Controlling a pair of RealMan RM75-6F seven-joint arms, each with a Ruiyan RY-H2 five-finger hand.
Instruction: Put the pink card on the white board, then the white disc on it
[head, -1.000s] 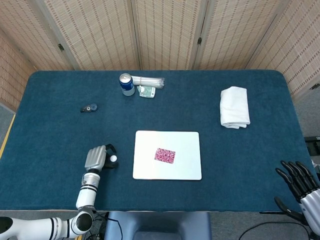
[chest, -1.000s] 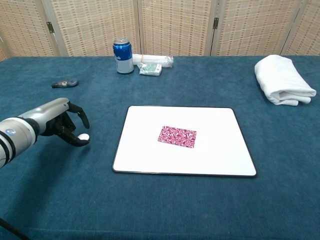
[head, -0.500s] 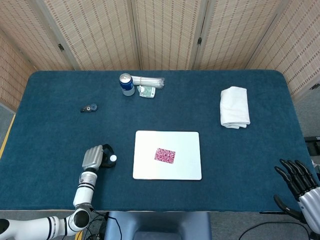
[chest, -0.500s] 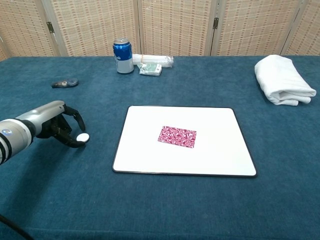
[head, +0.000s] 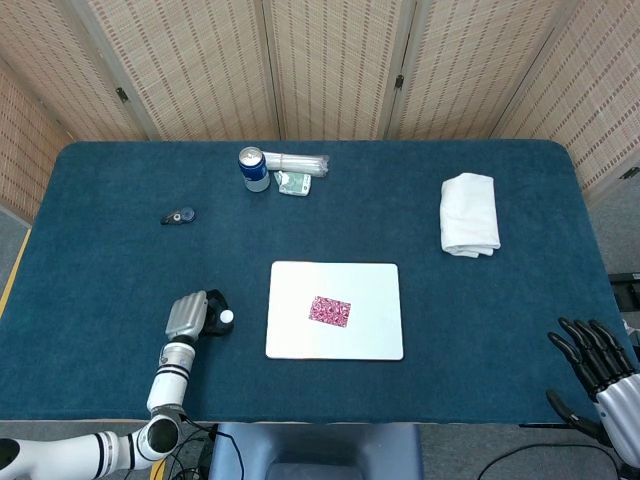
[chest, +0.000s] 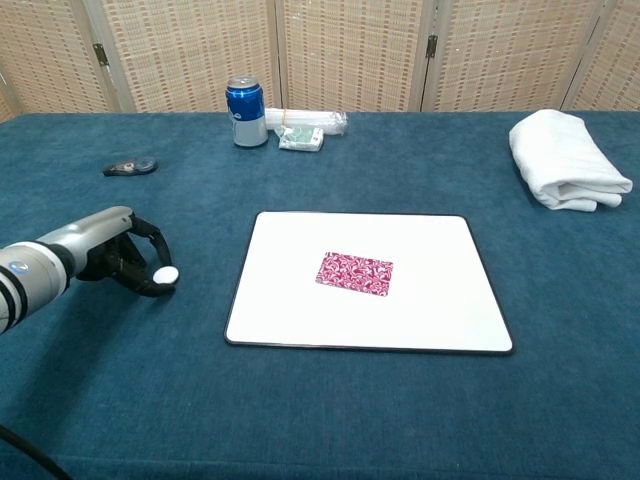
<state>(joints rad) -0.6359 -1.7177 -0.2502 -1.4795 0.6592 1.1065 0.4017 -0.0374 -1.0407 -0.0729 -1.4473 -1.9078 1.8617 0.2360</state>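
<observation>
The pink patterned card (head: 330, 311) (chest: 355, 273) lies flat near the middle of the white board (head: 296, 340) (chest: 420, 315). My left hand (head: 195, 317) (chest: 118, 254) is down at the table top just left of the board and pinches the small white disc (head: 227, 318) (chest: 165, 273) at its fingertips. My right hand (head: 597, 362) shows only in the head view, at the bottom right off the table's edge, with its fingers spread and nothing in it.
At the back stand a blue can (head: 253, 168) (chest: 244, 111), a clear wrapped roll (head: 297, 161) and a small green packet (head: 293, 182). A small dark object (head: 178, 215) (chest: 130, 166) lies at the far left. A folded white towel (head: 469, 213) (chest: 565, 158) sits at the right.
My left hand has stayed almost in place with the disc still pinched. The right hand, the card and the board have barely moved.
</observation>
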